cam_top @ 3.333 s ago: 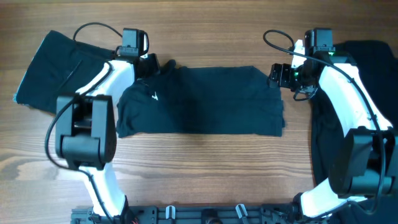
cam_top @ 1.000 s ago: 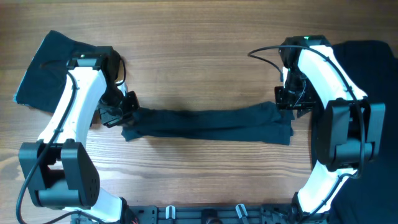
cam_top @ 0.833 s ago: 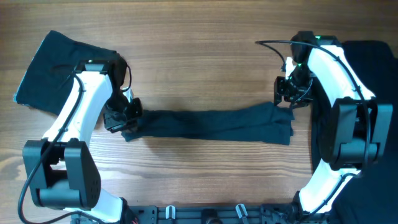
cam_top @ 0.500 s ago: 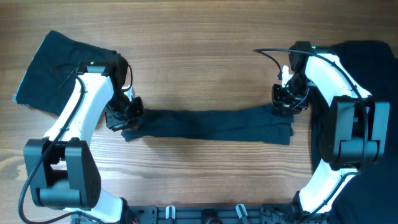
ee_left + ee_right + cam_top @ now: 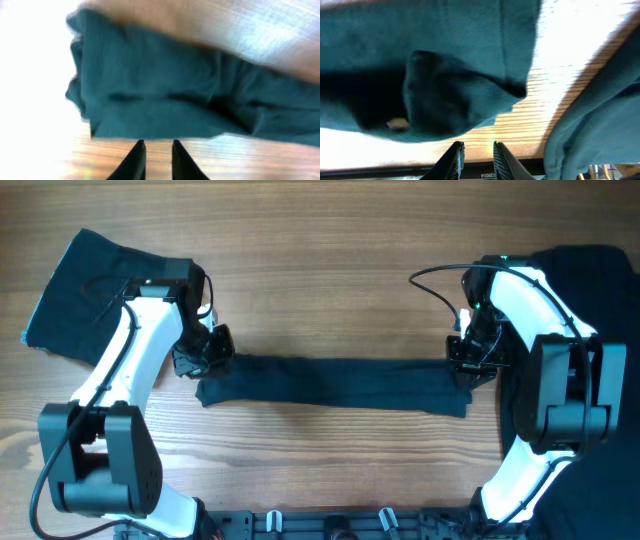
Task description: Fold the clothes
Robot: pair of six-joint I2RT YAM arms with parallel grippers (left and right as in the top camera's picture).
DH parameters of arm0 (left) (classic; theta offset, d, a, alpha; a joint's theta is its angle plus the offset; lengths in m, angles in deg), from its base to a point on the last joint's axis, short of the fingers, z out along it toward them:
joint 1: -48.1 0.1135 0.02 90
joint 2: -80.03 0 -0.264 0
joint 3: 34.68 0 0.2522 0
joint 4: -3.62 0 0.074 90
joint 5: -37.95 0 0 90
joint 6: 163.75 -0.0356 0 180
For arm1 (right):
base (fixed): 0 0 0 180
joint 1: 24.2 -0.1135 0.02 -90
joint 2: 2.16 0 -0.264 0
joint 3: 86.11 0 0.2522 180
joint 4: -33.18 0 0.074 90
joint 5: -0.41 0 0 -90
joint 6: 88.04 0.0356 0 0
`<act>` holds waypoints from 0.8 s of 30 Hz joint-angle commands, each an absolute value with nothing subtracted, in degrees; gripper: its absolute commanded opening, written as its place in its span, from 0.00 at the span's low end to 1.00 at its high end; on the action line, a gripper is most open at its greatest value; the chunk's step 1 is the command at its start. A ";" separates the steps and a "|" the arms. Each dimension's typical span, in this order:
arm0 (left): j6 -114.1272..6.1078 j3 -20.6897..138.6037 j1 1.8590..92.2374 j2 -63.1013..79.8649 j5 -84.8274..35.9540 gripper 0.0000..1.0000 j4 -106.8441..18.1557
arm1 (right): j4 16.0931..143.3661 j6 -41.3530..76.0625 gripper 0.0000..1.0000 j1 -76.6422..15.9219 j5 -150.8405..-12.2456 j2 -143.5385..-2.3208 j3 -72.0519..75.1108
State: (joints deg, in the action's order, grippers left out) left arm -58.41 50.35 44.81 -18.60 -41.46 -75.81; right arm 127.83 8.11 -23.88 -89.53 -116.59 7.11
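- The folded garment [image 5: 330, 383] lies flat at the middle of the desk [image 5: 320, 250] as a long, narrow band that runs from 9 o'clock to 3 o'clock in the overhead view.
- The left claw [image 5: 157, 150] sits at the band's 9 o'clock end, near its far corner. Its fingers are almost together, wood shows in the slim gap, and no cloth is visibly nipped between them.
- The right claw [image 5: 478, 150] stands at the 3 o'clock end in the same posture, with its fingers close and nothing seen in the gap. The cloth edge lies right at the tips, so a caught hem cannot be ruled out.
- A second dark garment [image 5: 75, 295] rests at the desk's 10 o'clock, well apart from the band. A third garment [image 5: 600, 270] is draped along the 3 o'clock edge under the right arm.
- The cloth looks light, limp and quite without stiffness, and it should sag wherever it is unsupported.
- The stacked layers will probably slide over one another, so a shallow pinch would likely lift only the top ply.
- The sound hold is judged to be at the end corners, biting through every layer, with both ends taken evenly to keep the band straight.
- The bulge at the 3 o'clock end, seen in the right wrist view, may need smoothing first.
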 commanded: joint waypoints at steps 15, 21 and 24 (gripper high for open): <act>-64.56 41.97 32.04 -17.51 -38.08 0.67 -59.17 | 126.08 10.91 0.42 -23.95 -93.01 -116.79 6.81; -64.56 41.54 29.84 -17.55 -42.82 0.09 -57.82 | 126.01 10.91 0.42 -23.95 -93.03 -116.79 6.81; -64.29 42.04 29.90 -17.44 -46.88 0.04 -56.86 | 125.75 10.91 0.42 -23.95 -93.03 -116.79 6.81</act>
State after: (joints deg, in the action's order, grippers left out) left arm -64.07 41.86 29.99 -18.47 -41.88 -57.82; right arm 126.14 10.08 -23.88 -91.80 -116.59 7.07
